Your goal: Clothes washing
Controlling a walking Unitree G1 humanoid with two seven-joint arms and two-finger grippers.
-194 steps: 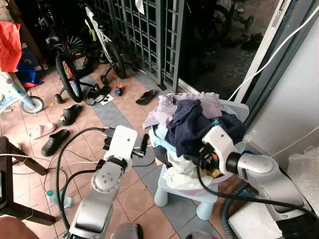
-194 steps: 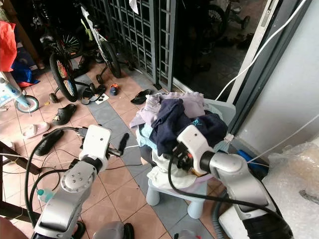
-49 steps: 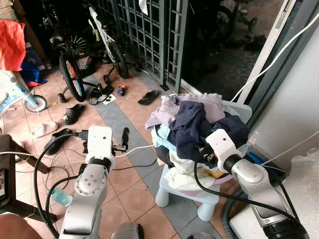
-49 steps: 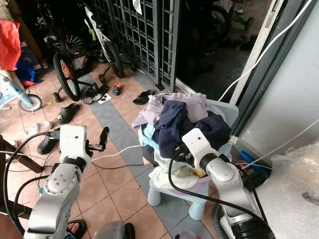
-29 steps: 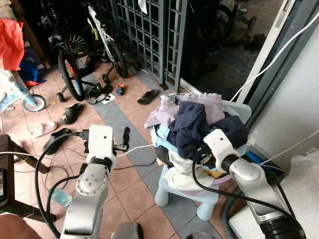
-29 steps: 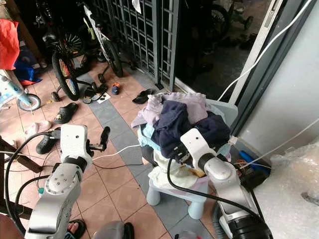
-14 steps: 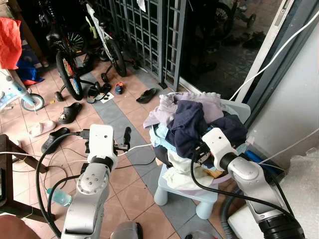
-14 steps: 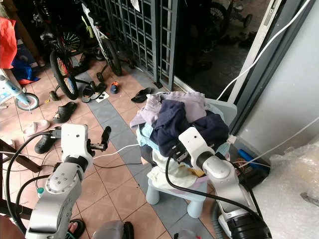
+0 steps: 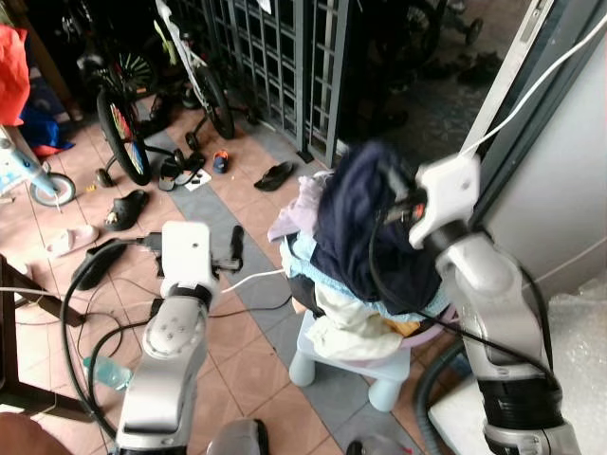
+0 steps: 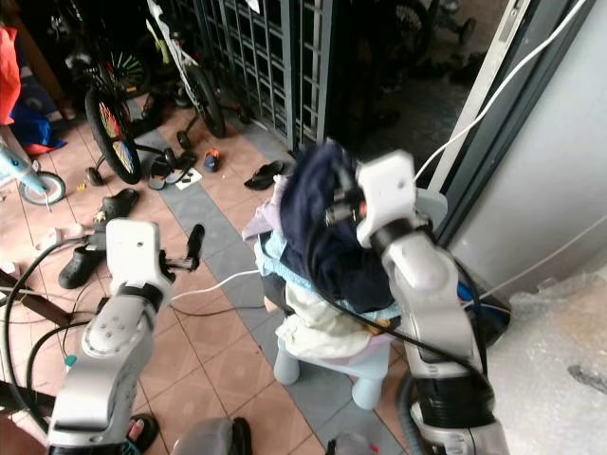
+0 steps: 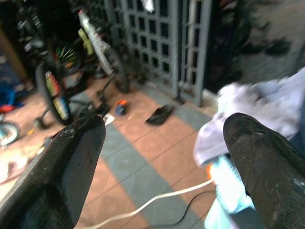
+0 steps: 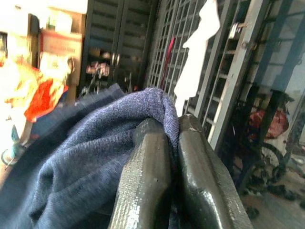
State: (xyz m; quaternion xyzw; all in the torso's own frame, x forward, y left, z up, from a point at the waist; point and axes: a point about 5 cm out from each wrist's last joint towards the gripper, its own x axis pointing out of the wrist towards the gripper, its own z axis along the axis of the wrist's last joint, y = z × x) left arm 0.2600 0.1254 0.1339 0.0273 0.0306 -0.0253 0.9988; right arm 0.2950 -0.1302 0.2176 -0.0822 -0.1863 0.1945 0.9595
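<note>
The right hand [image 12: 162, 157] was closed on a fold of navy cloth [image 9: 356, 223], its two fingers [image 12: 145, 191] pressed together with the fabric pinched between them. It stood raised above the laundry pile, and the navy cloth hung down from it over the heap, draping across the pile's front.

The pile sat in a pink basin [image 9: 417, 334] whose rim showed at the pile's right edge. In the basin lay a lilac garment [image 9: 299, 213] at the left edge, a pale blue piece [image 9: 302, 261] below it, and a cream cloth [image 9: 346, 332] spilling over the front rim. The basin rested on a small pale stool [image 9: 370, 374] standing on the tiled floor [image 9: 242, 355].

The left hand [image 11: 162, 152] was open, its fingers [image 11: 71, 162] spread wide apart and holding nothing. It hovered left of the pile, over the floor, near a white cable [image 9: 251, 280] lying on the tiles.

Beyond them stood a dark metal gate [image 9: 285, 57]. Bicycles [image 9: 119, 123] leaned at the far left, with sandals [image 9: 123, 209] scattered on the floor near them.
</note>
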